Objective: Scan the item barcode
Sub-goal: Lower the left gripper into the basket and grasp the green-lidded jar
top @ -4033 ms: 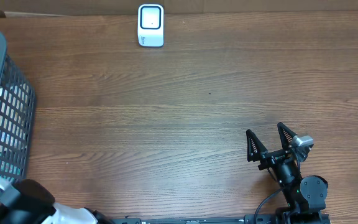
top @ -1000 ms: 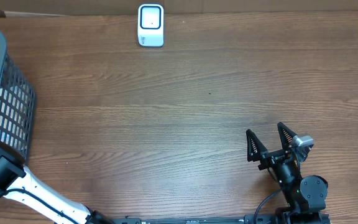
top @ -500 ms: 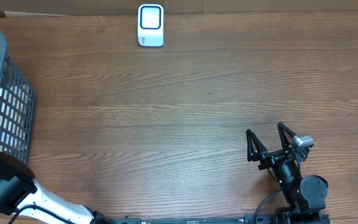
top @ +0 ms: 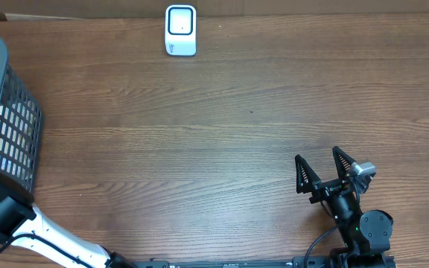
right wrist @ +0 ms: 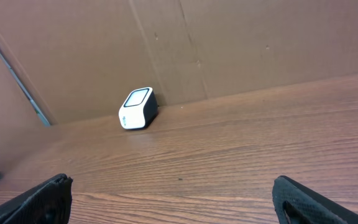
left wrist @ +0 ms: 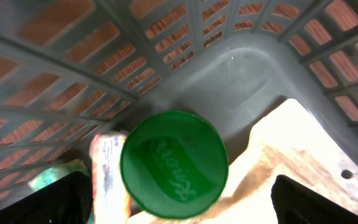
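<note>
Left wrist view looks straight down into the grey basket [left wrist: 241, 81]. The left gripper [left wrist: 182, 199] hangs inside it with its fingers spread wide, one on each side of a round green lid [left wrist: 174, 163], gripping nothing. I take the lidded item to be the one to scan. It sits low in a corner of the basket, with a pale tube [left wrist: 107, 177] close against its side and a tan packet [left wrist: 303, 149] just beside it. The step in hand looks like the pick, since no item is out of the basket yet. Next, the jaws need to descend centred around the lid and close without catching the tube. Well apart from the basket, the white scanner [top: 180, 30] stands on the table [top: 237, 134]. The right gripper [top: 317, 155] rests farther from the basket again, fingers apart and empty.
</note>
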`<action>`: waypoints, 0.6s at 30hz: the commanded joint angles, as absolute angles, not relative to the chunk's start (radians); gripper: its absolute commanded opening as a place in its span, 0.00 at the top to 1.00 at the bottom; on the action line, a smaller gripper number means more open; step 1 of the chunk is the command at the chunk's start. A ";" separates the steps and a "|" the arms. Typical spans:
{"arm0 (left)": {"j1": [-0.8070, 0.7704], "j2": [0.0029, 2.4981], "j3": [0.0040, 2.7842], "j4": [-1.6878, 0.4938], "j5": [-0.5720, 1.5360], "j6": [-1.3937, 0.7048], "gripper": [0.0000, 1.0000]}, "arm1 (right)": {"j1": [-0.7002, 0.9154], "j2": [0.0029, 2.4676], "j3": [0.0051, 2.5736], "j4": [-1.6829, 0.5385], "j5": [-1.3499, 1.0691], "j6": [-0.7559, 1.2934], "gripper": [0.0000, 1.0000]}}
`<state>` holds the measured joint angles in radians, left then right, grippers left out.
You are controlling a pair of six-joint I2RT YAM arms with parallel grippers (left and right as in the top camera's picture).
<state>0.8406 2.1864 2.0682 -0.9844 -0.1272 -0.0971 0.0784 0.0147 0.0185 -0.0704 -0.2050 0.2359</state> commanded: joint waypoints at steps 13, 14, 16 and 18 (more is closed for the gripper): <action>0.867 2.204 1.966 -0.892 -0.110 -0.023 0.00 | 0.072 0.004 0.008 -0.064 -0.200 0.235 0.00; 0.867 2.204 1.956 -0.879 -0.111 -0.022 0.00 | 0.072 0.004 0.008 -0.064 -0.200 0.235 0.00; 0.867 2.204 1.942 -0.860 -0.109 -0.022 0.00 | 0.072 0.004 0.008 -0.064 -0.200 0.235 0.00; 0.867 2.204 1.929 -0.841 -0.103 -0.022 0.00 | 0.072 0.004 0.008 -0.064 -0.200 0.235 0.00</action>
